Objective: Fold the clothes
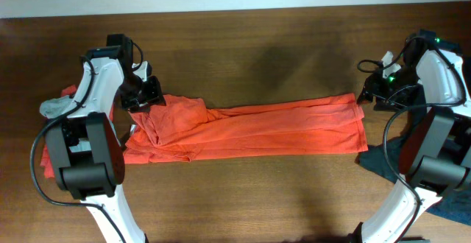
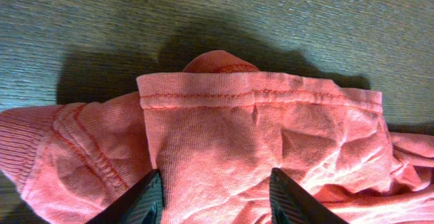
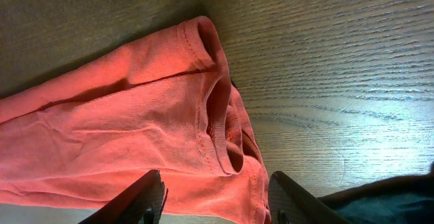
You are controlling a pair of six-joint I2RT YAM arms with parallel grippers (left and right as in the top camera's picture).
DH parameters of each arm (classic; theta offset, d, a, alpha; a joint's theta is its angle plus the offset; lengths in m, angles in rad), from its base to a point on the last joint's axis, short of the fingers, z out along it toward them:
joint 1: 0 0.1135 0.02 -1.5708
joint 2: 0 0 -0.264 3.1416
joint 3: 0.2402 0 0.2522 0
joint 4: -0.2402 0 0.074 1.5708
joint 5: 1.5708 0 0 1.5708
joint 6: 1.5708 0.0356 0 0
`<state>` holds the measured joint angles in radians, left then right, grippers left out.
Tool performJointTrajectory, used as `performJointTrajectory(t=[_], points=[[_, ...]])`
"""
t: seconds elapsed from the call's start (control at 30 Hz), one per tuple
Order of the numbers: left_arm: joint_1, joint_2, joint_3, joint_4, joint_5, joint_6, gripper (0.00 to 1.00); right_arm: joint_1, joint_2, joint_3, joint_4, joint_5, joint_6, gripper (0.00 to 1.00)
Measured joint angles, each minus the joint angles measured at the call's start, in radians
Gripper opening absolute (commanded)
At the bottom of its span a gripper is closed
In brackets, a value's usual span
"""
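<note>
Hovering jaws apart over red-orange T-shirt [image 1: 250, 129], left gripper [image 2: 215, 173], right gripper [image 3: 215, 174] (grey garment [image 1: 53, 107], overhead only)

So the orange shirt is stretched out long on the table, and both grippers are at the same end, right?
No. The orange shirt is stretched out long on the table, but the left gripper is at one end and the right gripper at the other. The overhead view shows it.

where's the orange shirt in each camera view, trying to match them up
Overhead: the orange shirt lies stretched across the middle of the wooden table.
Left wrist: the shirt fills the lower frame, with a stitched hem across the centre.
Right wrist: the shirt covers the left and centre, its hemmed end near the middle.
Shared landmark: the wooden table's grain.
</note>
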<state>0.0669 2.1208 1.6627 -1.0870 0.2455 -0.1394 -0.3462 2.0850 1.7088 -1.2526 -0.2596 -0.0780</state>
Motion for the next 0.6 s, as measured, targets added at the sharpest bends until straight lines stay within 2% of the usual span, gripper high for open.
performJointTrajectory(t=[0.13, 0.23, 0.27, 0.3, 0.6], points=[[0.0, 0.0, -0.004, 0.0, 0.011, 0.0, 0.41, 0.0, 0.0, 0.0, 0.0, 0.0, 0.0, 0.55], [0.0, 0.0, -0.035, 0.0, 0.013, 0.002, 0.17, 0.0, 0.0, 0.0, 0.0, 0.0, 0.0, 0.55], [0.0, 0.0, -0.039, 0.0, 0.013, -0.002, 0.04, 0.0, 0.0, 0.0, 0.0, 0.0, 0.0, 0.55], [0.0, 0.0, -0.045, 0.001, 0.013, -0.005, 0.0, 0.0, 0.0, 0.0, 0.0, 0.0, -0.001, 0.55], [0.0, 0.0, -0.047, 0.011, 0.036, -0.004, 0.01, 0.0, 0.0, 0.0, 0.0, 0.0, 0.0, 0.55]])
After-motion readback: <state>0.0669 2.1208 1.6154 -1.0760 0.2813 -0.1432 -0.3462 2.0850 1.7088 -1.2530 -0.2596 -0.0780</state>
